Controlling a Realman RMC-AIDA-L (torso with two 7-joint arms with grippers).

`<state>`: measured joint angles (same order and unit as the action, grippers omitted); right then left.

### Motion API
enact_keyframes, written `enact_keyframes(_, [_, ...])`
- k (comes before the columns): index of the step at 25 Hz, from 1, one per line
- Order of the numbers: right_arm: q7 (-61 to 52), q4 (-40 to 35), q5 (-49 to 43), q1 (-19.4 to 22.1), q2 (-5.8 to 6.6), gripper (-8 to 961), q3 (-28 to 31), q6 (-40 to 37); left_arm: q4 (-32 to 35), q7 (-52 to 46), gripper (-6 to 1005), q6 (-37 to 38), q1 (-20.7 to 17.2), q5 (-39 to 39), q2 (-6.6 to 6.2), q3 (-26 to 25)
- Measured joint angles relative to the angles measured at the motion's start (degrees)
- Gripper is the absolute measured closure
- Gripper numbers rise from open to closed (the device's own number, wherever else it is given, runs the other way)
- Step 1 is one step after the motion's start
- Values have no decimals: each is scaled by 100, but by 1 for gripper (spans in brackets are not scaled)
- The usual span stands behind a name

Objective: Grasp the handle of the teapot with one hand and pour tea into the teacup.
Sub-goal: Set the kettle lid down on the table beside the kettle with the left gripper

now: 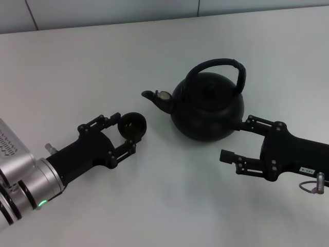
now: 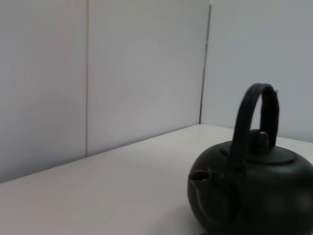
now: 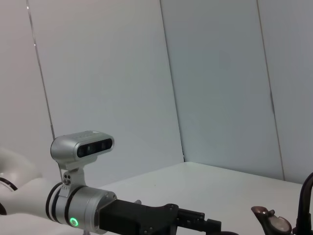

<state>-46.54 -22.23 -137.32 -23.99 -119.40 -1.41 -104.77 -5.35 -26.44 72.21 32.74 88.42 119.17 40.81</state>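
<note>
The black teapot [image 1: 208,110] stands upright on the white table, spout [image 1: 157,98] toward my left arm, its arched handle [image 1: 218,67] free. It also shows in the left wrist view [image 2: 259,196], with its handle [image 2: 252,117]. The tiny black teacup [image 1: 132,126] is held a little above the table just left of the spout, between the fingertips of my left gripper [image 1: 125,132], which close against its sides. My right gripper [image 1: 236,138] is open and empty, raised beside the teapot's right side, one finger [image 1: 252,122] near the pot's wall. No tea is visible.
The white table [image 1: 77,67] runs back to a pale panelled wall [image 1: 154,10]. The right wrist view shows my left arm [image 3: 83,215] with its wrist camera [image 3: 83,146] and the teapot's spout tip [image 3: 269,223].
</note>
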Motion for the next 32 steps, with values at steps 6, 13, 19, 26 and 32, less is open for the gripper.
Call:
enact_keyframes(6, [2,9,-21,6,-3,186,-22,-1,-103,10,319,-104,90,64,1,-22])
enact_keyframes(13, [4,8,-5,21,-2,186,-91,5,-295,24,300,-571,248,68,2,-4])
enact_keyframes(19, [5,8,-5,19,3,187,-89,30,-295,25,284,-502,225,70,1,-43])
enact_keyframes(26, [10,8,8,20,5,187,-88,50,-291,-21,265,-500,254,70,1,-32])
enact_keyframes(32, [13,8,13,23,5,187,-87,56,-285,-42,249,-470,255,70,1,-46])
